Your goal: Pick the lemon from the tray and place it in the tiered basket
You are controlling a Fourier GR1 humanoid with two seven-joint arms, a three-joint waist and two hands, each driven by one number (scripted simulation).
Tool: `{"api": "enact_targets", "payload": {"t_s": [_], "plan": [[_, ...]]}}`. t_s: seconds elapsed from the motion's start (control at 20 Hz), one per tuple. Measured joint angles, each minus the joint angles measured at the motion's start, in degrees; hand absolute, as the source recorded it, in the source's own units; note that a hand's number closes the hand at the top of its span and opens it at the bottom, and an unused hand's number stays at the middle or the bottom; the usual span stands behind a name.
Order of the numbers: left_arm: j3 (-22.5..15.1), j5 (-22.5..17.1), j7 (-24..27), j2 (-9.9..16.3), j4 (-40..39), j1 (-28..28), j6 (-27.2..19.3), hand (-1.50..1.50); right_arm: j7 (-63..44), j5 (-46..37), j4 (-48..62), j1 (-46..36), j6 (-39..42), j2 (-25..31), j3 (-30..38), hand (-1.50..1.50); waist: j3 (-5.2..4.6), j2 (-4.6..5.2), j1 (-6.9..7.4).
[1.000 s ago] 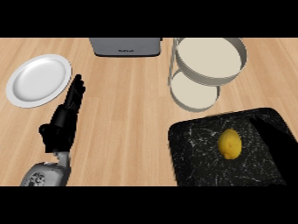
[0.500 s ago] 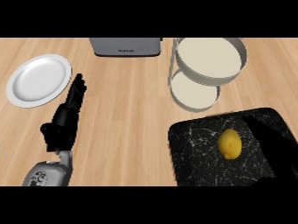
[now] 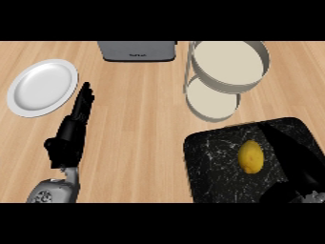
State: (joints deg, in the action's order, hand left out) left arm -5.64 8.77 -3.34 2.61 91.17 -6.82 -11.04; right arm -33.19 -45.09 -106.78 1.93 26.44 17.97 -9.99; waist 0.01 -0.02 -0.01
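Lemon (image 3: pixel 250 156) is lying near the middle of the black marbled tray (image 3: pixel 214 162), uncovered and ungripped. Right hand (image 3: pixel 291 155) is hovering just beside it on the tray's right side, its dark shape blending into the tray — whether its fingers are spread or curled cannot be told. Left hand (image 3: pixel 72 131) is resting over the wooden counter (image 3: pixel 140 119) at the left, fingers stretched straight and pointing away, holding nothing. Tiered basket (image 3: pixel 227 71) is standing beyond the tray, and a white plate (image 3: pixel 42 86) is lying beside the left hand.
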Motion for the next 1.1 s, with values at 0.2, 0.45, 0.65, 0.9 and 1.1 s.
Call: {"api": "enact_targets", "payload": {"t_s": [0.2,0.45,0.65,0.9,1.1], "plan": [[1.02,0.28,1.10,-0.58,-3.29,-2.18,0.08,0.00,1.45,-1.25,2.14,-0.75,-0.27,-1.46,0.79,-1.50,-0.01,0.01,-0.05],[0.50,0.91,0.28,-0.92,-0.89,-0.66,0.53,0.00,2.93,-3.16,3.58,-0.10,-1.30,-3.17,0.90,-1.50,-0.01,-0.01,-0.01],[0.64,1.05,-1.04,-0.91,0.70,-0.63,1.05,0.00,4.02,-4.37,6.00,-0.85,-2.71,-5.03,0.98,-1.50,-0.01,-0.01,0.01],[0.88,1.23,0.70,-1.25,-1.50,-0.86,0.68,0.00,6.51,-5.35,6.75,1.32,-5.25,-6.09,1.05,-1.50,0.00,0.00,-0.10],[1.05,1.17,0.34,-1.08,-1.15,-0.60,1.12,0.00,8.01,-7.72,11.08,-0.45,-10.48,-8.31,0.98,1.50,-0.01,0.01,0.01]]}}
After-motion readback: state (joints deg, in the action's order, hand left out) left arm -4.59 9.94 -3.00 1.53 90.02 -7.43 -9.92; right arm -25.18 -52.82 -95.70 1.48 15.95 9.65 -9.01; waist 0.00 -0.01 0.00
